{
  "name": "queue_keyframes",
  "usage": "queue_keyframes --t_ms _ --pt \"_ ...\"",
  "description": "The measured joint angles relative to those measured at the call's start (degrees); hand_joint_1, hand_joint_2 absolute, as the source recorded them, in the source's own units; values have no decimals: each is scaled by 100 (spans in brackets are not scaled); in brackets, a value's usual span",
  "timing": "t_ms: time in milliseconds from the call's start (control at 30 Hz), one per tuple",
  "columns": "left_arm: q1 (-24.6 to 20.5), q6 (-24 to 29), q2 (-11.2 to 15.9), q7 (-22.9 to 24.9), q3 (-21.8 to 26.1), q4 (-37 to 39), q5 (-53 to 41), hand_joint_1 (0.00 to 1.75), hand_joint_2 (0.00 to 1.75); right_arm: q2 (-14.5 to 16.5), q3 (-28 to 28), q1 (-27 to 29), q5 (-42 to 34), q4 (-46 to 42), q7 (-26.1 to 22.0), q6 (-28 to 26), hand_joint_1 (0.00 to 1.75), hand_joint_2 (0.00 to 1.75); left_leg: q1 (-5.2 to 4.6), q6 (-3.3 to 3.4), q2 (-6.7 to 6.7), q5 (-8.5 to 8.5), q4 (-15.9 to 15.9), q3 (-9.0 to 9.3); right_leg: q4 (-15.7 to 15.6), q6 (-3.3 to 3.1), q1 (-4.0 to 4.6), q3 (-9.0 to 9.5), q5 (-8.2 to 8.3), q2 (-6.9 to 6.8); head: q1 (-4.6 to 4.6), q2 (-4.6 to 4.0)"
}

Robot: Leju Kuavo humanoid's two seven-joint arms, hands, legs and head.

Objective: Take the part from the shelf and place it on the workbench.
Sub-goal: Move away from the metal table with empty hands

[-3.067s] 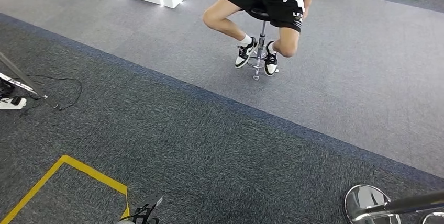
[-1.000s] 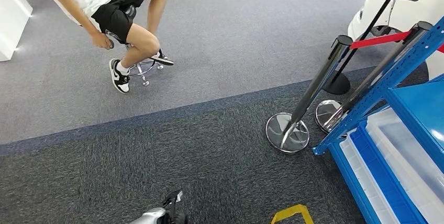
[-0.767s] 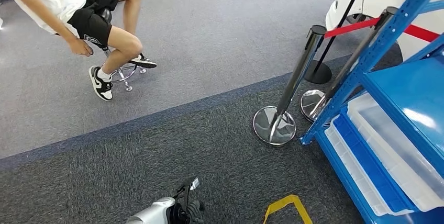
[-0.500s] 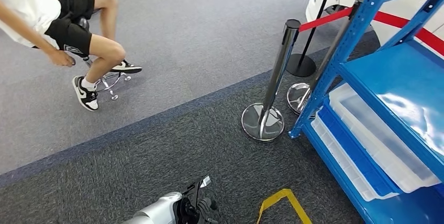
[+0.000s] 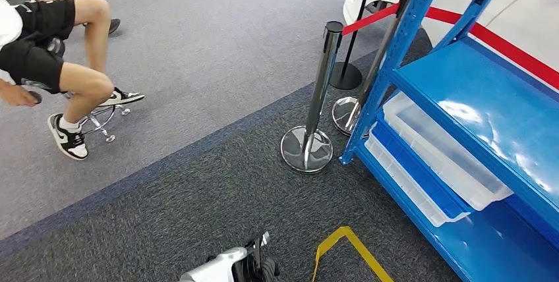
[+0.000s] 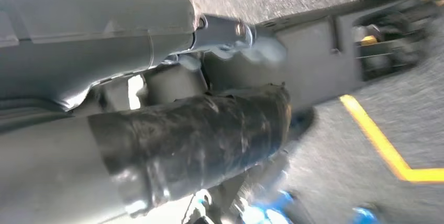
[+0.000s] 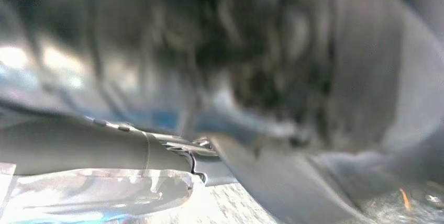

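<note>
Blue shelf [image 5: 461, 91] at right w/ clear bins [image 5: 441, 157] on lower level, part not made out; left hand [image 5: 254, 270] low over carpet, right hand [image 7: 78, 145] blurred, can't tell either's finger state.

Stanchions [image 5: 319, 94] crowd shelf [image 5: 484, 107] corner; carpet [image 5: 198, 183] open.

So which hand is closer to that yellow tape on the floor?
Left, likely. The left hand hangs just left of the yellow tape; the right hand is too blurred to place.
</note>
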Motion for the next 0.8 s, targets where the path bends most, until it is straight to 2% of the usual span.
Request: queue_keyframes --t_ms 33,67,100,133,200,267,333,400,467,500,533,567,600,633,700,733,767,800 --pt "118 -34 65 -171 -135 -58 -25 0 0 -34 -45 59 -20 2 -124 -15 0 0 6 -11 95 -16 8 -4 144 36 -20 -81 -26 -41 2 -1" --pt "204 -148 130 -466 -260 -69 -65 0 0 -69 -90 99 -39 4 -212 -14 0 0 13 -29 183 -34 27 -17 100 70 -48 -65 51 -86 3 -1" --pt "252 -333 173 -825 -328 -43 -115 0 0 -98 -127 130 -61 7 -252 -2 0 0 23 -53 256 -55 59 -34 -141 99 -79 65 215 -142 5 0" --pt "277 -587 199 -1207 -357 12 -167 0 0 -120 -157 151 -88 8 -262 9 0 0 36 -83 314 -83 106 -51 -519 120 -108 267 386 -212 4 -1" --pt "312 -1149 249 -1865 -405 178 -275 0 0 -140 -191 176 -145 10 -243 24 0 0 56 -152 396 -144 183 -58 -1059 120 -97 586 587 -343 7 0" --pt "380 -1573 326 -2272 -488 425 -362 0 0 -149 -219 204 -227 11 -193 35 0 0 47 -224 450 -194 215 -30 -1130 34 -52 647 590 -372 36 1" --pt "553 -1750 404 -2501 -615 743 -426 0 0 -169 -316 244 -365 17 -114 59 0 0 40 -290 509 -243 230 25 -1127 -81 -45 658 589 -281 53 0" --pt "798 -1671 468 -2562 -726 1018 -444 0 0 -189 -442 270 -495 21 -50 88 0 0 67 -355 363 -415 404 -4 -1133 -157 -53 665 600 -165 23 0" --pt "925 -1571 506 -2581 -760 1176 -458 0 0 -205 -524 283 -551 22 -31 89 0 0 87 -397 96 -768 990 -277 -1135 -202 -52 642 619 -78 -17 -1" --pt "939 -1564 516 -2594 -776 1232 -477 0 0 -212 -552 289 -564 25 -33 78 0 0 87 -400 33 -934 1362 -458 -1134 -215 -42 626 627 -38 -30 -1" --pt "932 -1570 521 -2607 -804 1284 -498 0 0 -217 -581 295 -577 28 -37 67 0 0 86 -393 11 -1030 1657 -597 -1131 -227 -28 613 634 7 -35 -1" --pt "939 -1579 526 -2624 -847 1338 -512 0 0 -220 -609 298 -593 31 -39 55 0 0 84 -374 4 -1020 1781 -646 -1128 -237 -13 603 640 66 -34 0" --pt "963 -1581 535 -2653 -893 1391 -525 0 0 -222 -637 300 -612 34 -41 43 0 0 79 -344 -8 -907 1693 -589 -1124 -245 -2 598 646 139 -34 0" --pt "1002 -1578 545 -2690 -928 1441 -532 0 0 -223 -664 300 -630 35 -38 36 0 0 69 -302 -46 -719 1403 -433 -1122 -248 7 595 653 226 -35 1" --pt "1086 -1580 573 -2757 -969 1526 -547 0 0 -223 -715 306 -656 36 -26 25 0 0 51 -202 -266 -416 651 -61 -1118 -232 8 583 677 389 -31 1" --pt "1112 -1586 585 -2774 -995 1558 -560 0 0 -227 -735 310 -664 37 -11 26 0 0 41 -171 -358 -347 394 57 -1120 -209 0 570 695 453 -33 1" --pt "1122 -1599 594 -2777 -1030 1586 -576 0 0 -232 -748 317 -667 37 5 28 0 0 30 -155 -414 -340 269 108 -1127 -178 -13 556 713 503 -33 1" --pt "1119 -1617 597 -2767 -1074 1607 -600 0 0 -239 -757 327 -668 39 23 31 0 0 18 -152 -391 -337 238 117 -1144 -139 -24 546 734 551 -36 1"
